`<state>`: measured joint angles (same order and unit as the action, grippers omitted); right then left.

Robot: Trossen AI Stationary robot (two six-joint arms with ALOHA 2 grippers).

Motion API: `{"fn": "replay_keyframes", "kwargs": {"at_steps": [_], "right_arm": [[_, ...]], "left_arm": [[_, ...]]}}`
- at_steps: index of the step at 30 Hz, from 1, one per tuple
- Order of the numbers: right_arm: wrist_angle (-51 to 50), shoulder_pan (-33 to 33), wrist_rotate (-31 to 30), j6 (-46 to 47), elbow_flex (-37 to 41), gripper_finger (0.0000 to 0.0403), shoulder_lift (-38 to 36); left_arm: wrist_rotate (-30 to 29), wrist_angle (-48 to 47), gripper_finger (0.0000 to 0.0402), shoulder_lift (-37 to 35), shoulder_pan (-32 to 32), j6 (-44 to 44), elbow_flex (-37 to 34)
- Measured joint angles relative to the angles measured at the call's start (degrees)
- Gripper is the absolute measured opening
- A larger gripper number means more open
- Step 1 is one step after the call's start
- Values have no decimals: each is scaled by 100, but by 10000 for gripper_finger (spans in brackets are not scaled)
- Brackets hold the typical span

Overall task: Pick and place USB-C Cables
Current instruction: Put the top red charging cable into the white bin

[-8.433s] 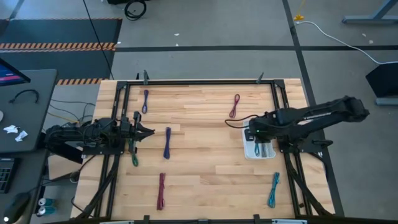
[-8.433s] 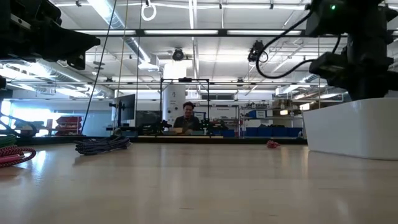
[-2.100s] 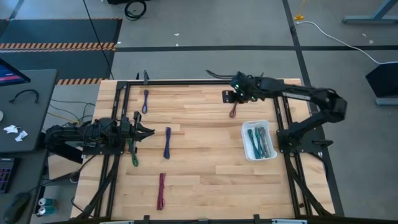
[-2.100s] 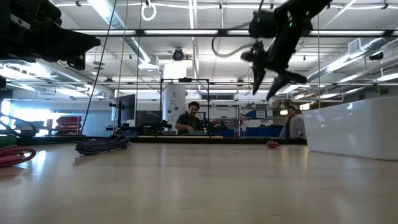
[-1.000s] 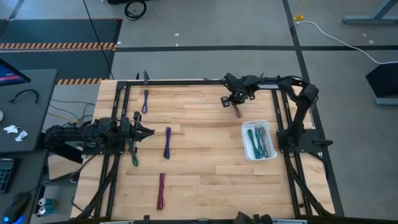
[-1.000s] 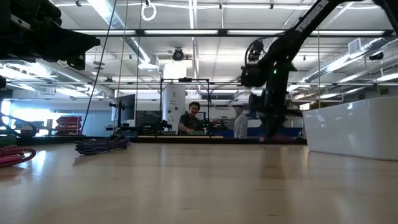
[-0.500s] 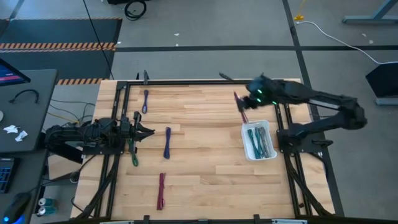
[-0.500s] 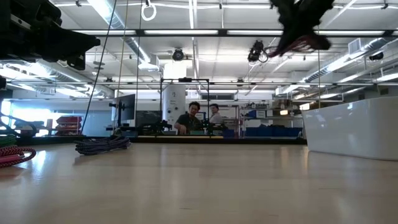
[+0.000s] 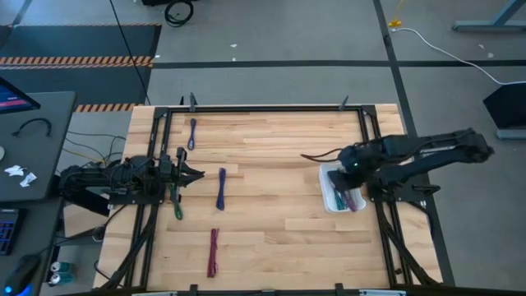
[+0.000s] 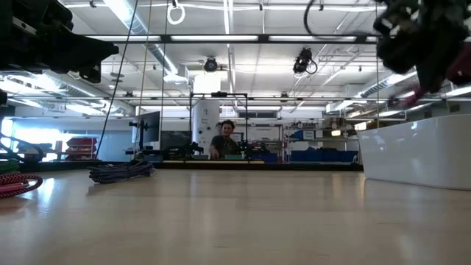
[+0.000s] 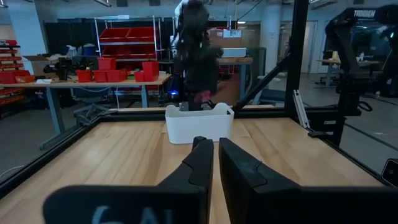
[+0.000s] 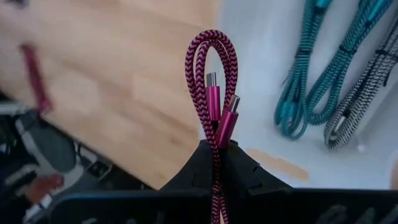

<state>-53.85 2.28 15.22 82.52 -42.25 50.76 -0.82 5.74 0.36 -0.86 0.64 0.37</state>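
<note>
My right gripper is over the white bin at the table's right side, shut on a magenta braided USB-C cable. In the right wrist view, teal cables and a grey one lie on the bin's floor. On the wood lie a purple cable, a blue one, a green one and a maroon one. My left gripper waits shut at the table's left side. My right gripper pinches the folded magenta cable between its two fingers, on the strands just behind the two connectors. It points down at the bin. The cable is lifted clear, and its loop end sticks out past the fingertips above the bin.
The black frame rails run along the table's edges. The bin's tall white wall shows at the right in the low view, and the blue cable lies farther left. A person is in the room beyond the table.
My right gripper took the magenta cable from the table's far part, lifted it clear of the wood and carried it toward the near right. It now holds the cable over the bin. The left arm kept still.
</note>
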Motion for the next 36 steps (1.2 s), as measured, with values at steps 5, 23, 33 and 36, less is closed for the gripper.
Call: {"fn": "replay_keyframes", "kwargs": {"at_steps": [5, 23, 33, 36], "right_arm": [[1137, -372, -37, 410, 1050, 14, -2], [2037, -638, -1597, -14, 1671, 26, 799], [2322, -638, -1600, -119, 1671, 56, 1203], [2319, -638, -1454, -164, 1669, 76, 1175]], "left_arm": [[0, -1, 25, 0, -1, 2, 2], [0, -1, 27, 0, 0, 1, 2], [0, -1, 34, 0, -2, 2, 1], [0, -1, 36, 0, -2, 1, 0]]}}
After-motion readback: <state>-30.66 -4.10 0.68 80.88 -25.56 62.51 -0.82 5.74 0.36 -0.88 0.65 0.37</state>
